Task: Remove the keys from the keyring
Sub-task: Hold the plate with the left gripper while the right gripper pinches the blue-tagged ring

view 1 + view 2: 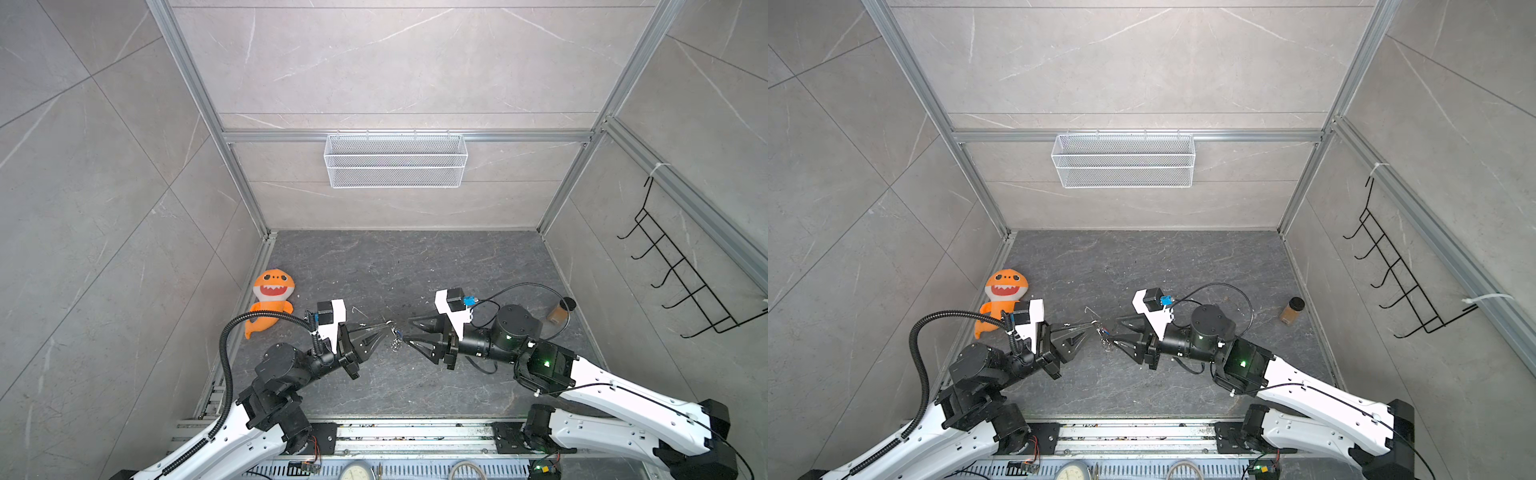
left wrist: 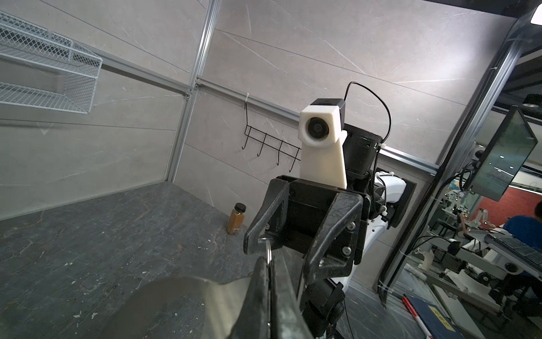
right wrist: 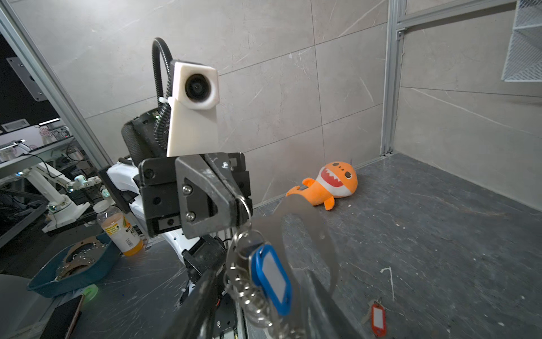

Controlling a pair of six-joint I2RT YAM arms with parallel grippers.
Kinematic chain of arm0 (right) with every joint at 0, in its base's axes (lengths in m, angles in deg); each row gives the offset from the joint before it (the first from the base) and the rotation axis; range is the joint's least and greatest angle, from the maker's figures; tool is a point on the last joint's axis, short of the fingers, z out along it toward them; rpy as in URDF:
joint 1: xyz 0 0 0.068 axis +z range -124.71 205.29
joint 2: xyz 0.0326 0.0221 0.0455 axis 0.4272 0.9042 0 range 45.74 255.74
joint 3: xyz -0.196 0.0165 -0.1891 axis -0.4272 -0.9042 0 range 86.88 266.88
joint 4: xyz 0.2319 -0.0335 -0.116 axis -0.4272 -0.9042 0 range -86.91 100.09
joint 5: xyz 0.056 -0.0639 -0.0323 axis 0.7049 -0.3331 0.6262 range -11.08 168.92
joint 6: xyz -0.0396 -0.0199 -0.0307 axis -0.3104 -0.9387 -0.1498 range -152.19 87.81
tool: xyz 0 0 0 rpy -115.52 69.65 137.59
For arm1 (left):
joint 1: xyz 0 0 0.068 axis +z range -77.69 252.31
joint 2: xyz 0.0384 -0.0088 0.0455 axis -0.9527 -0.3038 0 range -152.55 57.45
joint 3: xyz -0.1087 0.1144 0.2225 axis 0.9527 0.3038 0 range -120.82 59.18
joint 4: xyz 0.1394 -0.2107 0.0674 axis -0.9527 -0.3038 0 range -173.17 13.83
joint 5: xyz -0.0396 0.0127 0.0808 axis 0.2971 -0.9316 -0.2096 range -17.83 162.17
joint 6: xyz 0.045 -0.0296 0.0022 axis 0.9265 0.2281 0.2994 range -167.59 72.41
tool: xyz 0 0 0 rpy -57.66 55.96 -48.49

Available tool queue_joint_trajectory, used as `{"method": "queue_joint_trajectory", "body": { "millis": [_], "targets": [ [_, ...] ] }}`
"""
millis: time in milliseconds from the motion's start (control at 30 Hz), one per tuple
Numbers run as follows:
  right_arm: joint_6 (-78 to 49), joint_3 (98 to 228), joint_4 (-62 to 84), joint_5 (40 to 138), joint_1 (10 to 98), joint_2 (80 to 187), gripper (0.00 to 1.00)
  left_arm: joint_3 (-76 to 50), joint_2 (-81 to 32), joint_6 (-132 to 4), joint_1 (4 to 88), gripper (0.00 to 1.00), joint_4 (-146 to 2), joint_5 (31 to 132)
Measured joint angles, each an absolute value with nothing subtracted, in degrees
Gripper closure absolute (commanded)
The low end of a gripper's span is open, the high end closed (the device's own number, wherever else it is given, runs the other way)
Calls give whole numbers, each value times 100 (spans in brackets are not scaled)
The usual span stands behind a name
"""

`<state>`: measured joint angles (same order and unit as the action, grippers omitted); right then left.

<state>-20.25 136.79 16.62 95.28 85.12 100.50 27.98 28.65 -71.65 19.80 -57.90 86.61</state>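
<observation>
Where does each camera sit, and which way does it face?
Top views: overhead, looking down at the table; left arm, right arm show.
Left wrist: on left arm, facing right jaws and bottle; own shut jaws show.
Right wrist: on right arm, facing left jaws and plush; own open jaws show.
Shared: both wrist views show the keyring.

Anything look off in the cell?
The red-tagged key lies loose on the table, apart from the keyring that the left gripper pinches in the air; the blue-tagged key hangs on it. An orange shark plush lies tipped over by the wall. Nothing looks spilled.
</observation>
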Motion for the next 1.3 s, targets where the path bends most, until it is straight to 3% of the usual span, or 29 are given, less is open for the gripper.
{"method": "queue_joint_trajectory", "body": {
  "millis": [700,1300],
  "targets": [
    [-2565,13681,1329,8608,9137,10470,48,2809,2902,-7165,1980,100,-5793,8569],
    [-2851,13998,1284,7950,9317,10732,54,2872,2902,-7165,1980,100,-5795,8571]
  ]
}}
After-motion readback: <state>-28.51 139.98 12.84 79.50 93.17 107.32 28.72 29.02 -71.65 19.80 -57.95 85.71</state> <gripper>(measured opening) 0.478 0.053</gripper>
